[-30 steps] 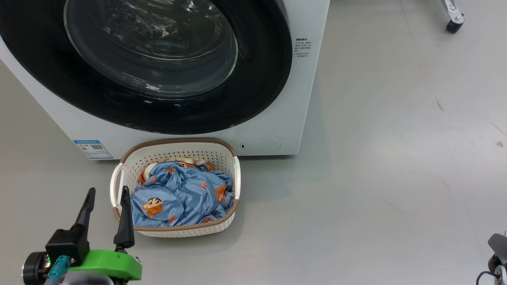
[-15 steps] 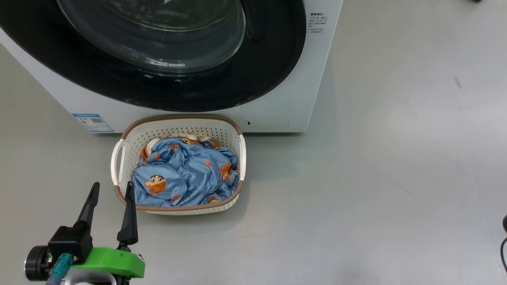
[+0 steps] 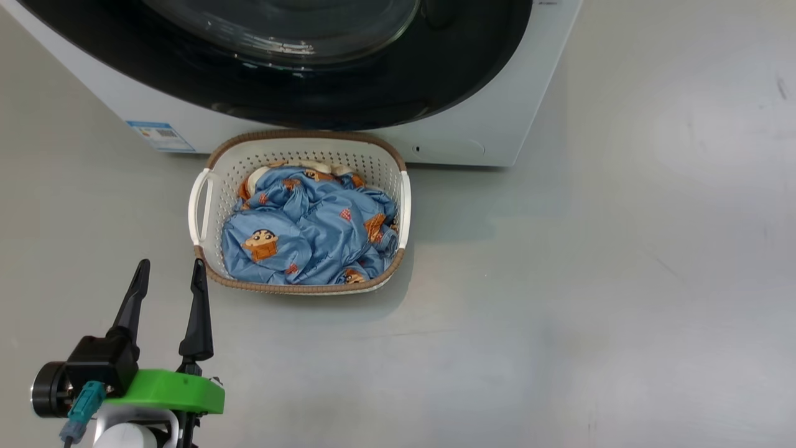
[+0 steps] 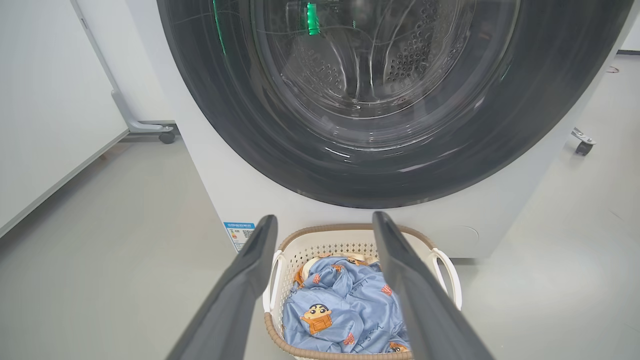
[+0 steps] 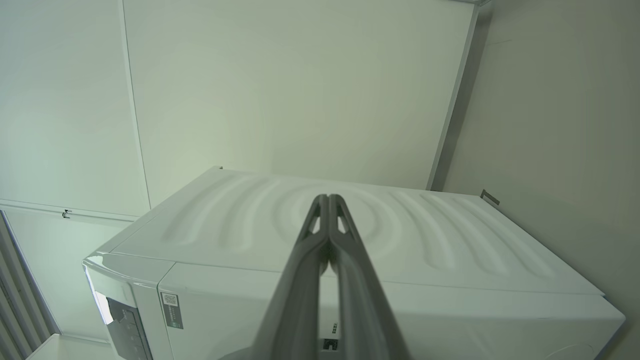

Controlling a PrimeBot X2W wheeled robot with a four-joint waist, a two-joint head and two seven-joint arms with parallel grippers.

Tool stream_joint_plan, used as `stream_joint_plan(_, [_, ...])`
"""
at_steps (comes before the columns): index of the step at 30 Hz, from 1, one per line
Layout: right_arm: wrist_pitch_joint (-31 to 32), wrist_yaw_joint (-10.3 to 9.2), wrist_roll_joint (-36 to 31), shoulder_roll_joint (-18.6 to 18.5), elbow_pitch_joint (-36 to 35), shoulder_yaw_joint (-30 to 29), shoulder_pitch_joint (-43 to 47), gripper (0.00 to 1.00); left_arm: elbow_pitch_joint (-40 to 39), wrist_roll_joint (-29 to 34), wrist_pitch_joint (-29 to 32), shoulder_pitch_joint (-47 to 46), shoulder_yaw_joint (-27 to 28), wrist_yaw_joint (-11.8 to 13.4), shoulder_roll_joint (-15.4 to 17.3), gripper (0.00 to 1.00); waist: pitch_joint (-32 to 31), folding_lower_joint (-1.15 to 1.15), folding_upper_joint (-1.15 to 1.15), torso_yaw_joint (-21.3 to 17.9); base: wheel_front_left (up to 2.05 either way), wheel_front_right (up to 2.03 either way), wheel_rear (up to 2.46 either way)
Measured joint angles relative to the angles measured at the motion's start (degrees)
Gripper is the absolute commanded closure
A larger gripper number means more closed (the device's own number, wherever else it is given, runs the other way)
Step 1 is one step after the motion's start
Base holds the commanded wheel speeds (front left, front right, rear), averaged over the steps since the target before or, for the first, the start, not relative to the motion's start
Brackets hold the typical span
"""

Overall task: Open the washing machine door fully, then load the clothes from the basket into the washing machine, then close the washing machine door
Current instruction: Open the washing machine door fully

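The washing machine (image 3: 472,134) stands at the top of the head view, its door (image 3: 373,93) closed, with a black rim and a glass centre. On the floor just before it sits the cream basket (image 3: 298,152), with the blue printed clothes (image 3: 311,230) heaped inside. My left gripper (image 3: 171,264) is open and empty, low and to the left of the basket's near corner. In the left wrist view its fingers (image 4: 325,220) frame the basket (image 4: 345,237), the clothes (image 4: 340,300) and the door (image 4: 240,125). My right gripper (image 5: 327,197) is shut on nothing, level with the washer's ribbed top (image 5: 425,240).
A blue QR sticker (image 3: 160,135) marks the washer's lower left corner. A white wall panel (image 4: 45,100) on a castor frame (image 4: 150,127) stands to the washer's left, and another castor (image 4: 582,145) to its right. Grey floor (image 3: 591,280) spreads to the right of the basket.
The head camera has shifted, so the washer and basket sit higher and further right in the picture. The left gripper stays open at the lower left. The basket and clothes lie as before.
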Motion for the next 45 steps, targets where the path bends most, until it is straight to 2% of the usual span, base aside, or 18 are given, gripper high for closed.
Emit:
stream_joint_plan(13, [4.1,0.00,-0.1,-1.5,0.2,2.9,-9.0,1.00,-0.2,0.0,0.0,-2.6,-0.7,0.0,-0.1,0.00,4.9,0.00,0.00,2.2,0.00,0.00,0.00])
stream_joint_plan(27, [9.5,0.00,-1.7,-2.6,2.3,9.1,-18.0,1.00,0.0,-0.2,0.0,-4.1,-2.2,0.0,-0.3,0.00,7.9,0.00,0.00,5.0,0.00,0.00,0.00])
stream_joint_plan(45, [15.5,0.00,-3.4,-2.5,5.6,14.9,-24.6,1.00,0.9,-1.4,0.0,-5.8,-2.7,0.0,-0.8,0.00,10.4,0.00,0.00,9.5,0.00,0.00,0.00])
